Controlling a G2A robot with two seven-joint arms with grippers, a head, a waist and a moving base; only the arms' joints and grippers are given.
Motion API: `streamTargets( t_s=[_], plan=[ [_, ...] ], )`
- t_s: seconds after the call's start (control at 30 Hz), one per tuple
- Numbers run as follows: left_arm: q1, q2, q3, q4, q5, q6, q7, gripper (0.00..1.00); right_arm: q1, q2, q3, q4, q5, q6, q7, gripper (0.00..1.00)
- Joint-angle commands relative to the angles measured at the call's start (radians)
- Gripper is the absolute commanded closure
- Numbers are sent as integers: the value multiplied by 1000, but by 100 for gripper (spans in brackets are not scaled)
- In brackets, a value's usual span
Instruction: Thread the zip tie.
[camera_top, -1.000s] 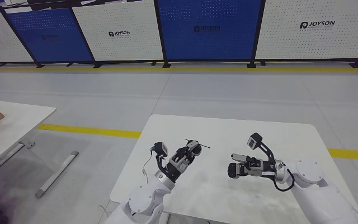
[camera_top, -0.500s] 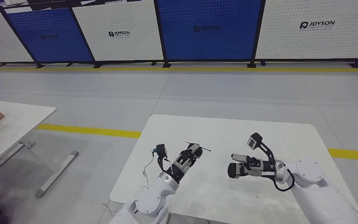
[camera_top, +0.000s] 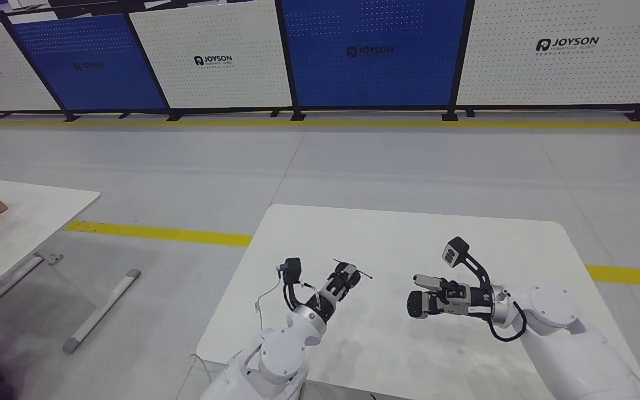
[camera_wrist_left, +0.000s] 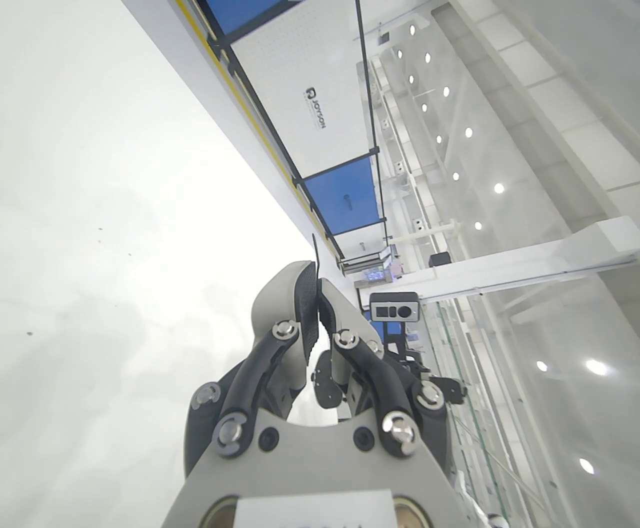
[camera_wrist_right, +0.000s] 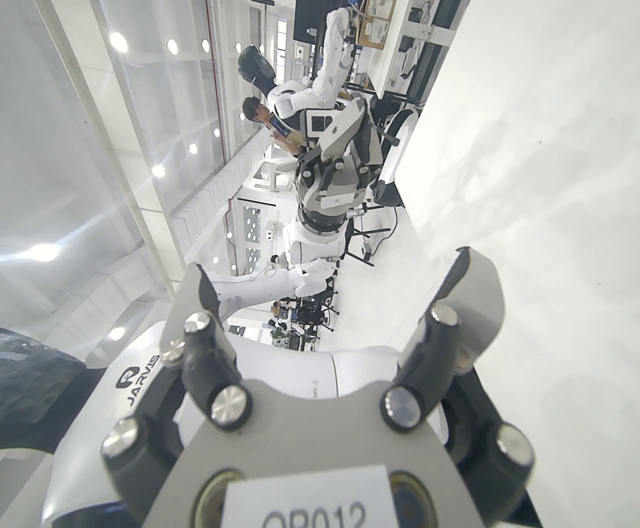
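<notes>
Left gripper (camera_top: 348, 273) first: its two fingers are pressed together on the black zip tie (camera_top: 356, 269), pinching it right at the tips. From the top view the tie is a thin dark line running crosswise through the fingertips, with a short end poking out on each side. In the left wrist view only a thin black sliver of it sticks out past the closed pads (camera_wrist_left: 309, 295) (the rest is hidden between them, so I can't tell which part of the tie is clamped).

The right gripper (camera_wrist_right: 334, 276) is spread wide, nothing between its fingers (camera_wrist_right: 472, 280). It sits over the white table (camera_top: 430, 232) off to the right of the left one, and it points left while the left one points off to the right and toward the far side, with a clear gap between them. They're near but not touching.

Both arms are over the near half of the table. I can't tell for sure whether the tie is touching the tabletop or just held over it.

Background stuff: a row of blue and white pegboard panels (camera_top: 372, 50) along the far side, a yellow floor line (camera_top: 160, 233) running past the table, and the corner of a second white table (camera_top: 40, 210) at the left edge.
</notes>
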Motion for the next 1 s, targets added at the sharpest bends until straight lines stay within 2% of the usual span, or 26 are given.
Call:
streamTargets(
  t_s=[0.0, 0.27, 0.3, 0.4, 0.47, 0.5, 0.53, 0.87, 0.97],
  plan=[
    [0, 0, -1, 0, -5, -2, -1, 100, 0, 0, 0, 0, 0, 0, 0, 0],
    [0, 0, -1, 0, -5, -2, -1, 100, 0, 0, 0, 0, 0, 0, 0, 0],
    [-1, 0, 2, 10, 9, 6, -1, 100, 0, 0, 0, 0, 0, 0, 0, 0],
    [-18, 1, 24, 38, 102, 75, 2, 100, 0, 0, 0, 0, 0, 0, 0, 0],
    [-33, 0, 45, 54, 164, 140, -4, 100, 0, 0, 0, 0, 0, 0, 0, 0],
    [-40, -2, 47, 53, 175, 157, 18, 100, 0, 0, 0, 0, 0, 0, 0, 0],
    [-40, -7, 48, 46, 151, 146, 48, 100, 0, 0, 0, 0, 0, 0, 0, 0],
    [-40, -7, 48, 45, 151, 142, 47, 100, 0, 0, 0, 0, 0, 0, 0, 0],
    [-27, -9, 44, 32, 144, 76, 63, 100, 0, 0, 0, 0, 0, 0, 0, 0]
  ],
)
